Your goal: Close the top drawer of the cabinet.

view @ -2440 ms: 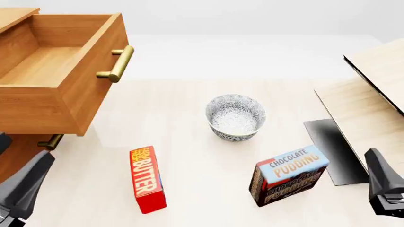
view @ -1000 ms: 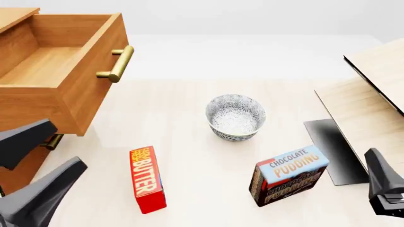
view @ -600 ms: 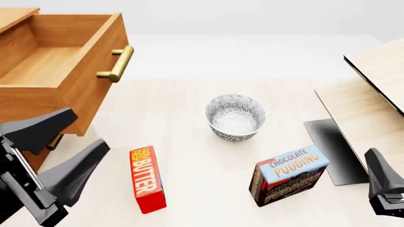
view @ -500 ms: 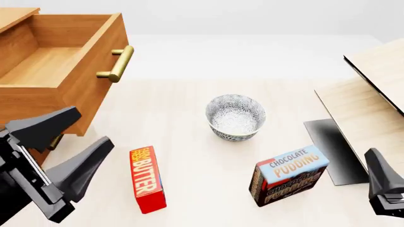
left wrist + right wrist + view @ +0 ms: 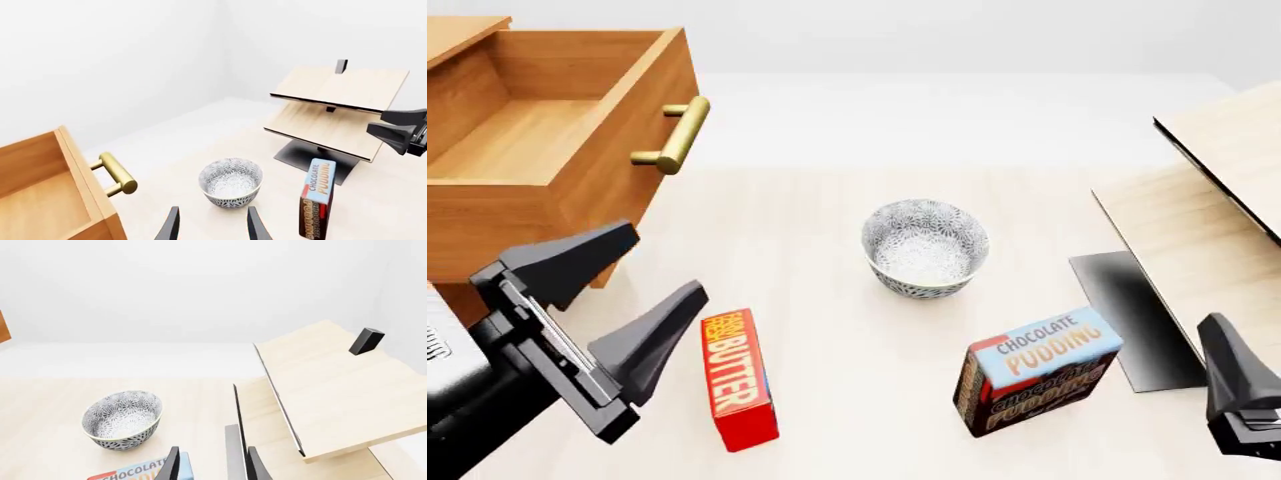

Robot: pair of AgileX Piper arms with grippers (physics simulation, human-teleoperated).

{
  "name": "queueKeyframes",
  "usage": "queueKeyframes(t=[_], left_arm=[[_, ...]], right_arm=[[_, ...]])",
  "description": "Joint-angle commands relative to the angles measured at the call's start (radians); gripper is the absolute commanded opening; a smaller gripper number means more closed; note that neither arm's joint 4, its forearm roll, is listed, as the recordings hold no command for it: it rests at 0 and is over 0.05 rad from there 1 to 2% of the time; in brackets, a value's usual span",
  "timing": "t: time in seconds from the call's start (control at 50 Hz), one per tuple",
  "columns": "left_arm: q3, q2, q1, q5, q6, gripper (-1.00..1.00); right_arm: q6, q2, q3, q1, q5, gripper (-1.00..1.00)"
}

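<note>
Top drawer [image 5: 554, 140] at upper left hangs wide open with nothing inside, and the bowl [image 5: 925, 246] mid-frame looks empty too. Left end effector [image 5: 627, 295] is spread wide just below the drawer; the right one [image 5: 1234, 400] is open too.

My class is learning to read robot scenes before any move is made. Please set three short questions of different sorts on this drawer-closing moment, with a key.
1. True or false: the top drawer is fully shut in the cabinet.
2. Which lies nearest the left gripper in the front view? A) the bowl B) the butter box C) the chocolate pudding box
3. Fill in: the left gripper's fingers are ____, holding nothing.

Key: 1. False, it stands pulled out, its brass handle untouched. 2. B. 3. Open.
</note>
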Motion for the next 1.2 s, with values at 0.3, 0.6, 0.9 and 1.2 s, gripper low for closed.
queueKeyframes(t=[0.3, 0.6, 0.9, 1.2], left_arm=[[-0.004, 0.222, -0.022, -0.207, 0.033, 1.00], [-0.026, 0.348, -0.029, -0.312, 0.057, 1.00], [-0.061, 0.478, -0.050, -0.400, 0.075, 1.00], [-0.118, 0.589, -0.029, -0.456, 0.084, 1.00]], right_arm=[[0.000, 0.000, 0.000, 0.000, 0.000, 1.00], [0.000, 0.000, 0.000, 0.000, 0.000, 1.00], [0.000, 0.000, 0.000, 0.000, 0.000, 1.00], [0.000, 0.000, 0.000, 0.000, 0.000, 1.00]])
